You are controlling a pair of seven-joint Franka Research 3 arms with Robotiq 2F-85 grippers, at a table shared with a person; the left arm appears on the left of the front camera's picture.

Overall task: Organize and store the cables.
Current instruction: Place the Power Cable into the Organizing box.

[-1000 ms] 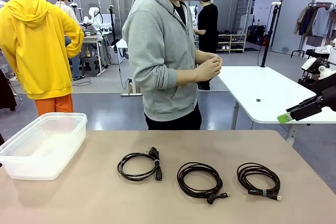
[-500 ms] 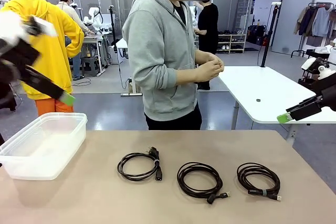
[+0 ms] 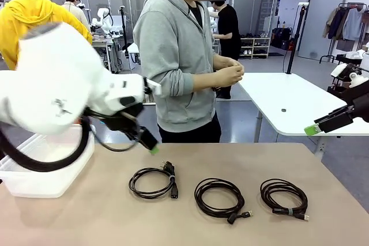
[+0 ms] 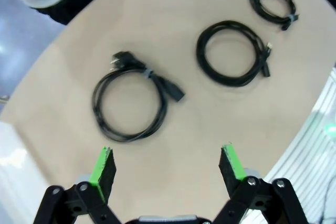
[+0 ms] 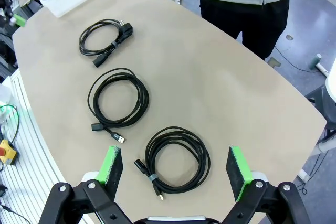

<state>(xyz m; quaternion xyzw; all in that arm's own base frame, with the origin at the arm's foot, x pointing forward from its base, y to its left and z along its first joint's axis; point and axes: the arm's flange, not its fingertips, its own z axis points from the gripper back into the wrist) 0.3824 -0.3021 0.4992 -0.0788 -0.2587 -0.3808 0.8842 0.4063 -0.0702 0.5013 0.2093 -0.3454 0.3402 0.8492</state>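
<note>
Left end effector (image 3: 151, 144) is hanging over the table (image 3: 104, 217), just up and left of the leftmost cable (image 3: 172, 187). Its jaws are spread wide with nothing in them, and in its wrist view that coil sits on the table right ahead of the green pads (image 4: 104, 167). Right end effector (image 3: 316, 127) is way off at the right edge, raised above the table, also released and empty.

All three cables lie as neat round coils in a row along the near half of the table: left one, middle one (image 3: 198, 197), right one (image 3: 287, 211), none touching. A clear plastic tub (image 3: 34, 182) sits at the left. A person stands on the far side with both hands (image 3: 229, 76) held together at the chest.
</note>
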